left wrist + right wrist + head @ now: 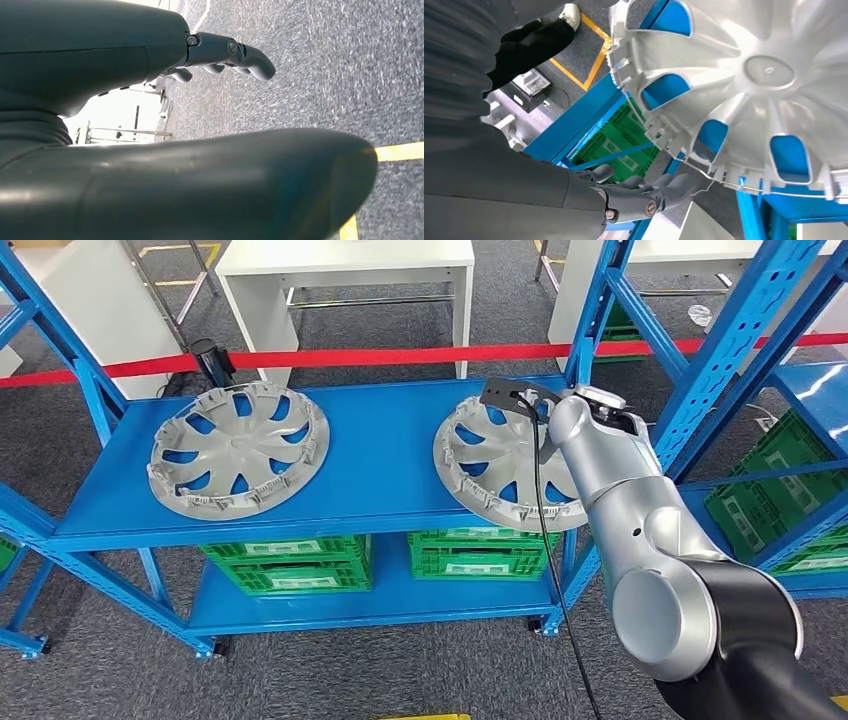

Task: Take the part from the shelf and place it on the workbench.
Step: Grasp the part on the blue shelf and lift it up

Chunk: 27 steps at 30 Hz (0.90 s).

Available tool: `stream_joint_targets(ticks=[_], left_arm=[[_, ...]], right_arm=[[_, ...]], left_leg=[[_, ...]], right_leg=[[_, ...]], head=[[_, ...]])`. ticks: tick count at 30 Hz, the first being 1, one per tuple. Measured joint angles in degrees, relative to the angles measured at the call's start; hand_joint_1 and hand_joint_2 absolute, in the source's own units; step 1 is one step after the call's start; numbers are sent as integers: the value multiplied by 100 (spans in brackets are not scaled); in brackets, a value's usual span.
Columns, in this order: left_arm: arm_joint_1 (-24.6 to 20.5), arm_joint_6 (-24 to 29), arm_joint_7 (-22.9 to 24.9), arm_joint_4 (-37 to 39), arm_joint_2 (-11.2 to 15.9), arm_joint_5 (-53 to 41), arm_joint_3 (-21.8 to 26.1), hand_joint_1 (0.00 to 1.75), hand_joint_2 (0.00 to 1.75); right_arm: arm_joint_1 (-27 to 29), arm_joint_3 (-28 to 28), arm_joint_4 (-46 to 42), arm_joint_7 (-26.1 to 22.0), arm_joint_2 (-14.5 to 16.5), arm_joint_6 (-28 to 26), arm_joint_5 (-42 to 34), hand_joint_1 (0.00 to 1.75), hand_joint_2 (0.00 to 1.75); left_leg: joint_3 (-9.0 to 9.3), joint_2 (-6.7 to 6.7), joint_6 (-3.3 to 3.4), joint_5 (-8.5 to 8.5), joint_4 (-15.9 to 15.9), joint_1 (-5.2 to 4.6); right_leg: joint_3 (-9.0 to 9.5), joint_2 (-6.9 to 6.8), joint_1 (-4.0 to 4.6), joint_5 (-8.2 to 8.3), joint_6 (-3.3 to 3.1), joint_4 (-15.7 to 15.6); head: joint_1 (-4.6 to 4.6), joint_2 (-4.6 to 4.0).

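Right hubcap (500, 465) lies on the blue shelf (385, 455), at its right end, edge overhanging the front. Right hand (634, 197) sits at that hubcap's rim, fingers (674, 185) curled just under the edge; grip looks likely, but cannot tell for sure. Second hubcap (238, 448) lies on the shelf's left part. Left hand (225, 52) hangs over grey floor, fingers loosely apart, holding nothing.
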Motion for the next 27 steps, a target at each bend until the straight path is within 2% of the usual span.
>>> stream_joint_targets(ticks=[3,4,5,6,8,9,10,14,17,18,19,22,23,24,25,27], left_arm=[[-4,-4,1,0,5,-11,0,0,0],[-2,-4,2,0,8,-15,1,0,0],[0,-4,2,-1,10,-19,2,0,0],[1,-9,2,-2,11,-23,3,0,0],[-7,-26,2,-5,14,-41,4,0,0],[-15,-37,1,-7,14,-52,4,0,0],[-21,-45,0,-8,13,-62,4,0,0],[-26,-60,-20,-8,8,-102,4,0,0],[-31,-83,-45,-9,21,-141,4,0,0],[-32,-94,-50,-9,23,-157,4,0,0],[-33,-106,-56,-10,23,-173,4,0,0],[-39,-122,-74,-10,26,-200,4,0,0],[-41,-124,-81,-10,28,-208,4,0,0],[-42,-124,-90,-11,30,-220,4,0,0],[-42,-125,-97,-11,32,-232,4,0,0],[-44,-125,-103,-13,35,-255,4,0,0]], right_arm=[[7,0,1,1,9,35,3,0,175],[17,0,1,2,9,50,3,0,175],[25,0,2,4,9,61,5,0,175],[29,0,2,5,9,66,7,0,175],[25,0,1,9,8,67,13,0,175],[19,0,0,11,5,67,16,0,175],[14,0,0,15,3,67,17,0,175],[7,0,0,71,-19,67,14,0,175],[-4,0,0,92,-48,67,8,0,175],[-10,0,0,100,-66,67,7,0,175],[-14,0,0,106,-87,67,5,0,175],[4,-1,1,115,-147,68,3,0,175],[19,-2,2,121,-167,69,2,0,175],[30,-3,2,130,-185,68,2,0,175],[33,-4,2,137,-201,67,0,0,175],[21,-7,1,135,-221,59,-8,0,175]], left_leg=[[-412,3,-61,-541,1022,15],[-480,3,-73,-605,1231,19],[-450,3,-79,-564,1236,24],[-307,5,-80,-431,1015,32],[129,9,-71,-156,254,44],[293,7,-50,-80,-45,41],[380,5,-25,-53,-222,44],[373,-12,56,-13,-269,20],[355,-17,183,32,-285,-1],[353,-9,231,62,-313,15],[348,4,270,91,-339,29],[294,30,316,127,-340,23],[274,32,317,131,-331,20],[256,31,315,133,-318,19],[244,29,307,133,-302,19],[223,25,265,122,-260,10]], right_leg=[[-41,-4,-2,40,-45,-9],[-57,-4,-2,49,-44,-3],[-72,-5,-3,56,-39,6],[-85,-4,-6,62,-31,20],[-108,-4,-6,67,1,56],[-121,-3,2,70,28,72],[-133,-1,18,74,55,82],[-138,7,50,153,-34,22],[-117,-7,19,196,153,-45],[-158,-8,11,128,203,37],[-249,-5,9,-9,224,235],[-727,-4,8,-564,245,1327],[-817,-4,7,-630,245,1554],[-797,-4,6,-591,239,1567],[-655,-5,4,-461,227,1338],[-208,-7,6,-183,197,566]], head=[[-4,0],[-5,0],[-4,0],[-4,0],[-4,0],[-4,0],[-1,0],[5,0],[5,0],[7,0],[8,0],[10,0],[11,0],[11,0],[11,0],[10,0]])
